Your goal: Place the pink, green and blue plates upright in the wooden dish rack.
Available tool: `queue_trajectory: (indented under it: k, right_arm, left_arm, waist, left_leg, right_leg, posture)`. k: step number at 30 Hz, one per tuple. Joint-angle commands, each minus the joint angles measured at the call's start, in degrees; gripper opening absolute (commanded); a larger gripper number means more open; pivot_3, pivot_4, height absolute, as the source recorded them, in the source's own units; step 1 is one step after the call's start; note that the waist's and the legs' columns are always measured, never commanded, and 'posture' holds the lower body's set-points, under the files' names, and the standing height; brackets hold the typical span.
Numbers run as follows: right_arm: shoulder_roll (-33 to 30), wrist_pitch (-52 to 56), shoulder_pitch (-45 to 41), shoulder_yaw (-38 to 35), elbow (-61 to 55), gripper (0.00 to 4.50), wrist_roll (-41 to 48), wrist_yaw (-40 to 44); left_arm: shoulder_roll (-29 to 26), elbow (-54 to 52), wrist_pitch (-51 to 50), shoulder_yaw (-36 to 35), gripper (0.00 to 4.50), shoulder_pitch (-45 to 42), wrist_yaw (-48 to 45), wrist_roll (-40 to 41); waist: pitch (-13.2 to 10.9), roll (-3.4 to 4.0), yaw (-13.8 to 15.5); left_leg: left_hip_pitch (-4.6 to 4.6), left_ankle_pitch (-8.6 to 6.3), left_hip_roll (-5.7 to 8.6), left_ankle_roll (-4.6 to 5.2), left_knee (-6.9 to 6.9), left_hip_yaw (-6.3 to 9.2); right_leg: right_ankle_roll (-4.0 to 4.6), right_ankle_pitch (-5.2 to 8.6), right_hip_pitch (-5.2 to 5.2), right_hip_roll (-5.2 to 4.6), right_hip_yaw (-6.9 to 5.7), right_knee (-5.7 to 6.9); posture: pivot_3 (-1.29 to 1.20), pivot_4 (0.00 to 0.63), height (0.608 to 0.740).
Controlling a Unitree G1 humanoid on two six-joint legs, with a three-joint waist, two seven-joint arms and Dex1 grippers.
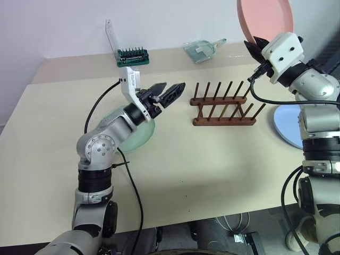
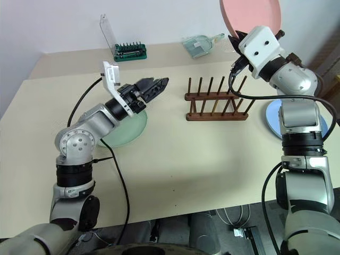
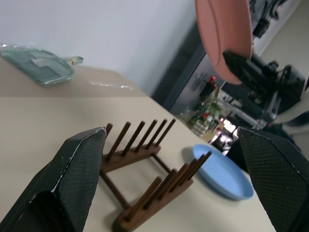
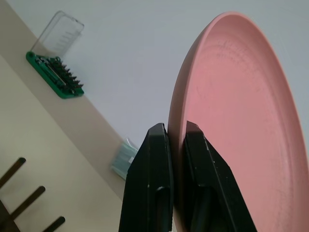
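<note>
My right gripper is shut on the rim of the pink plate, holding it upright high above the right end of the wooden dish rack. No plates stand between the rack's pegs. The green plate lies flat on the table, mostly under my left arm. My left gripper hovers open and empty just left of the rack, above the table. The blue plate lies flat at the table's right edge, partly behind my right arm; it also shows past the rack in the left wrist view.
A green bit holder with a raised clear lid stands at the back of the table. A clear greenish dustpan-like object lies at the back, right of it. The near half of the beige table is bare.
</note>
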State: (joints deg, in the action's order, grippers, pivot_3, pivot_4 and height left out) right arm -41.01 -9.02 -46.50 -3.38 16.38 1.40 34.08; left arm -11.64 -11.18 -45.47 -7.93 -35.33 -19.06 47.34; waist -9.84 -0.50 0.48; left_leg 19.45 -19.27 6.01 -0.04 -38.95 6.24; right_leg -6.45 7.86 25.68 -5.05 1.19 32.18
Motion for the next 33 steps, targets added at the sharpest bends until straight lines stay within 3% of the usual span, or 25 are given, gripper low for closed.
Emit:
queue_trajectory:
  k: [1,7,16,27,33]
  right_arm:
    - [-0.35,0.67,0.19,-2.82,-2.53,0.00,1.60,-0.73]
    - [0.31,1.82,1.12,-2.89,-4.75,0.00,2.81,-0.21]
    - [2.97,10.43,3.05,-7.64,-11.27,0.00,12.50,-0.03]
    - [5.46,38.33,1.65,-18.43,-18.38,0.00,40.22,-0.88]
    - [3.34,51.15,1.38,-25.28,-13.13,0.00,51.42,-3.66]
  left_arm:
    - [-1.89,-0.26,2.87,-0.93,4.46,-1.43,-1.58,-1.83]
    - [-4.03,4.00,9.29,0.38,4.46,-5.54,-8.08,-5.83]
    - [-5.86,7.55,15.59,3.65,4.46,-7.59,-17.55,-10.82]
    - [-10.14,10.67,21.04,6.37,4.46,-8.54,-31.21,-13.69]
    - [-12.61,9.56,20.76,6.09,4.46,-7.55,-35.77,-13.24]
  waist:
    - [0.00,0.00,0.16]
    - [0.00,0.00,0.15]
    - [0.00,0.00,0.14]
    - [-0.01,0.03,0.21]
    - [-0.01,0.03,0.16]
  left_leg:
    - [0.00,0.00,0.00,0.00,0.00,0.00]
    - [0.01,0.00,0.01,0.00,0.00,0.00]
    - [0.01,-0.01,0.00,0.02,0.00,0.00]
    - [0.03,-0.04,-0.01,0.07,0.01,0.03]
    - [0.03,-0.11,-0.02,0.19,0.01,0.03]
  right_leg:
    - [0.00,0.00,0.00,0.00,0.00,0.00]
    - [0.00,0.00,0.00,0.00,-0.01,-0.01]
    - [0.00,0.00,0.00,-0.01,-0.01,-0.03]
    - [0.00,0.00,0.00,-0.02,-0.02,-0.03]
    - [0.01,0.00,0.01,-0.02,-0.03,-0.02]
  posture:
    - [0.00,0.150,0.740]
    - [0.00,0.150,0.740]
    - [0.00,0.150,0.740]
    - [0.00,0.150,0.740]
    - [0.00,0.150,0.740]
